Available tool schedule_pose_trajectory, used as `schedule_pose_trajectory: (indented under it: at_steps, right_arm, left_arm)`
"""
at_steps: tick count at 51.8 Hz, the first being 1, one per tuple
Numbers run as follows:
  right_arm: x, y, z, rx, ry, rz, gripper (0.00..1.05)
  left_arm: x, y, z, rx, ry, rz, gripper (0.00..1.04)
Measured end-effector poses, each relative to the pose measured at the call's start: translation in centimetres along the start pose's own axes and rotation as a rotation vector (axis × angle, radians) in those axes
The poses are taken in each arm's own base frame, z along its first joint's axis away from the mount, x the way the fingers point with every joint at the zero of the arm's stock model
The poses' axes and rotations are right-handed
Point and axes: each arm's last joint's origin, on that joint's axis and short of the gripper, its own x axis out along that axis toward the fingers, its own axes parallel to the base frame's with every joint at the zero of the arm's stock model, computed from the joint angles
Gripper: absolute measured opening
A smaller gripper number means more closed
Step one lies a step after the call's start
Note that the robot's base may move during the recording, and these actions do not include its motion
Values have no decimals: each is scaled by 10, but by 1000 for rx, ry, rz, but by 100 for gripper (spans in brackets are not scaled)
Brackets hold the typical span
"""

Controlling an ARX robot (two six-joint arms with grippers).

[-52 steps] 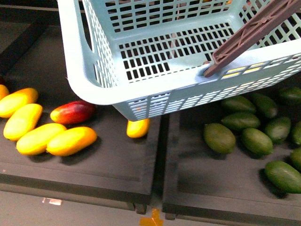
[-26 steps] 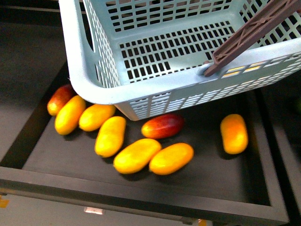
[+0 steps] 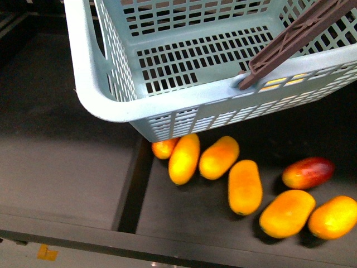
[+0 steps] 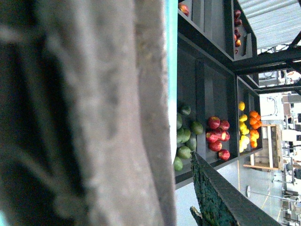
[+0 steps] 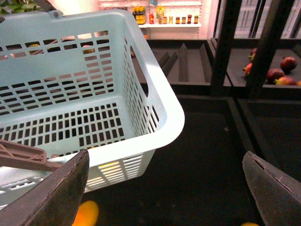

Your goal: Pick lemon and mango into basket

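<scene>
The teal basket hangs across the top of the front view, its brown handle at the right. Below it lies the mango, dark red with an orange end, among yellow-orange fruits. My left gripper is shut on the basket; a blurred grey-brown mass fills most of its view and one dark finger shows. My right gripper is open, with nothing in it, over the dark shelf floor beside the basket corner. Small yellow fruits that look like lemons lie on a far shelf.
Several elongated yellow-orange fruits lie in the black tray under the basket. Far shelves hold green fruits, red apples and oranges. More red fruit sits beyond a black upright.
The shelf has slid right in the front view: the green fruits have left it and the mango has gone from left to right. The basket keeps its place in the view.
</scene>
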Motion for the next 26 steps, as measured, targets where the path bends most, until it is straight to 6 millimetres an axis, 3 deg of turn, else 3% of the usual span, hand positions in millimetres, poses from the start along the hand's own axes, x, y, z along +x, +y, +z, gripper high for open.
schedule_pose_trajectory:
  at_steps: [26]
  right_arm:
    - [0,0,0,0,0,8,96]
  left_arm:
    - [-2,3,4,-5,-14,8,27]
